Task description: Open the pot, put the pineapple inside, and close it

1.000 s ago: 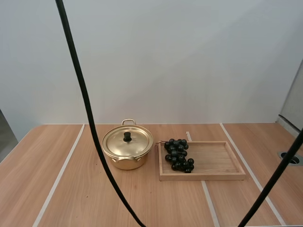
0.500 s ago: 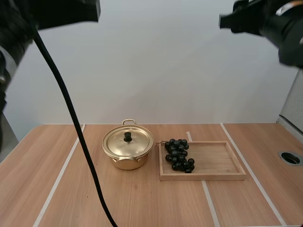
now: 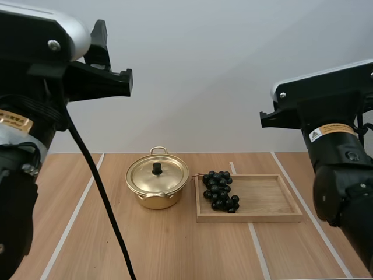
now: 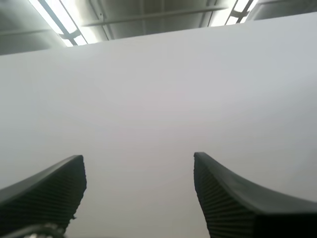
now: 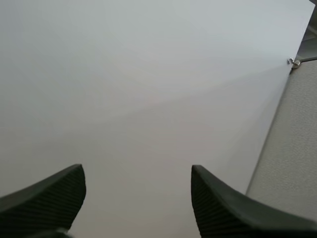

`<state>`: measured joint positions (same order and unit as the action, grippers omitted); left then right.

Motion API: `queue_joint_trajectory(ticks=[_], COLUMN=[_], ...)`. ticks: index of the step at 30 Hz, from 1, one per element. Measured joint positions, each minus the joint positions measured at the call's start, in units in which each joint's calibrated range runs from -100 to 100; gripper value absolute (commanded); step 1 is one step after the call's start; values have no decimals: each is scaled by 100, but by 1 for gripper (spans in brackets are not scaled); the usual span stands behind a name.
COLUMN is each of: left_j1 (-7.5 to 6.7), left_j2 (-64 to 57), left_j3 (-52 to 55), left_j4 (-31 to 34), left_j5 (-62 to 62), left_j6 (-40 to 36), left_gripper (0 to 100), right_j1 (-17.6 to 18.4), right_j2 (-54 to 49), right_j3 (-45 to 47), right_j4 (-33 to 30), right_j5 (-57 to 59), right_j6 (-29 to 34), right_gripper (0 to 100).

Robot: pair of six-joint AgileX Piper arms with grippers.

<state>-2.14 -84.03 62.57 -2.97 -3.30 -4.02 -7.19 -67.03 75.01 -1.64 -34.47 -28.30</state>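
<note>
Brass pot (image 3: 155, 201) lidded, grapes (image 3: 220, 191) on tray (image 3: 268, 199); left hand (image 4: 137, 158) and right hand (image 5: 136, 168) spread

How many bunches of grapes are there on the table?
1. The bunch of grapes lies in the wooden tray, at the end nearest the pot. The lid is on, so anything inside the pot is hidden.
</note>
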Motion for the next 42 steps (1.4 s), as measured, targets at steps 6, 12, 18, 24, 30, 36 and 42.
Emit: queue_joint_trajectory(ticks=[6, 12, 18, 24, 30, 36, 42], left_j1=[-124, 14, 163, 178, 178, 66, 70], left_j2=[-280, -384, -621, -1097, -1195, -1209, -1209], left_j3=[536, 1884, 2967, 3474, 3725, 3743, 3743], left_j4=[-191, -232, -252, -265, -265, -265, -265], left_j5=[-179, -842, -1301, -343, 330, 1084, 1102], left_j6=[22, 22, 31, 64, 62, 65, 65], left_gripper=[100, 100, 100, 100, 100, 100, 100], right_j1=[0, 0, 103, 137, 101, -21, -36], right_j2=[-649, -693, -812, -1112, -1251, -1251, -1251], right_j3=[40, 163, 658, 1238, 1622, 1923, 1949], right_j4=[-1332, -1645, -2163, -2418, -2476, -2476, -2490], right_j5=[1508, 2197, 2310, 2084, 1944, 1943, 1943], right_j6=[2198, 2520, 2558, 2558, 2558, 2558, 2558], right_gripper=[100, 100, 100, 100, 100, 100, 100])
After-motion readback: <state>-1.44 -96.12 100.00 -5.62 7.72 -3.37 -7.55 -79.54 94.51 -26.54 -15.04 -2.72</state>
